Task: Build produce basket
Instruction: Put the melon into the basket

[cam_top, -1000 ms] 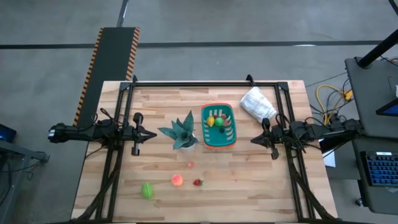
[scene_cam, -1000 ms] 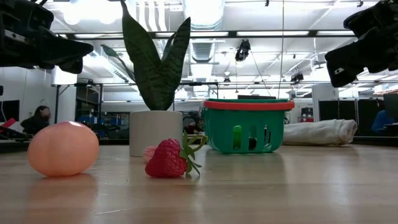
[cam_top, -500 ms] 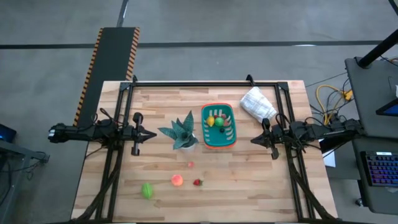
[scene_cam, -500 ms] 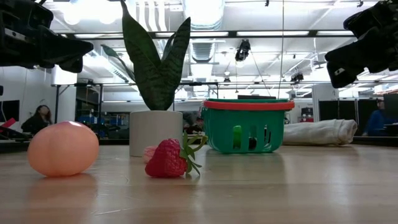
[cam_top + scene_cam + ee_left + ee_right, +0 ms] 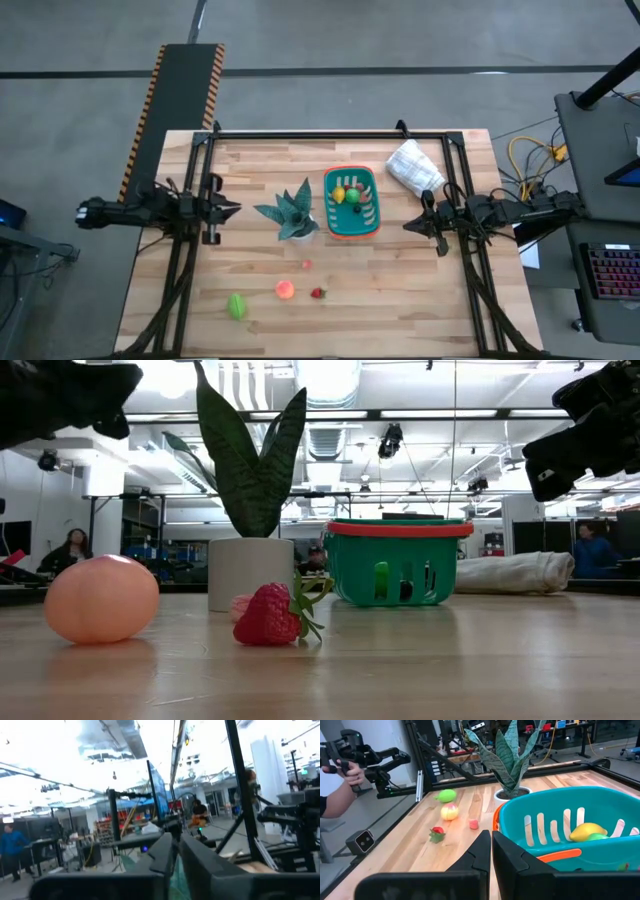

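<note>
The teal basket with its orange band stands on the table right of centre, holding a yellow piece and a green piece of produce. More produce lies on the table nearer the front: a green piece, a peach-coloured one, a strawberry and a small pink piece. My left gripper hangs slightly open at the table's left side, tipped upward, high above the wood. My right gripper hangs shut just right of the basket. Neither holds anything.
A potted spiky plant stands between my left gripper and the basket. A white bag lies at the far right. The dark frame rails run along the table's edges. A person's hand shows beyond the table's left side.
My left gripper has risen and tipped its fingertips upward, staying at the table's left side. The basket and produce have kept their places.
</note>
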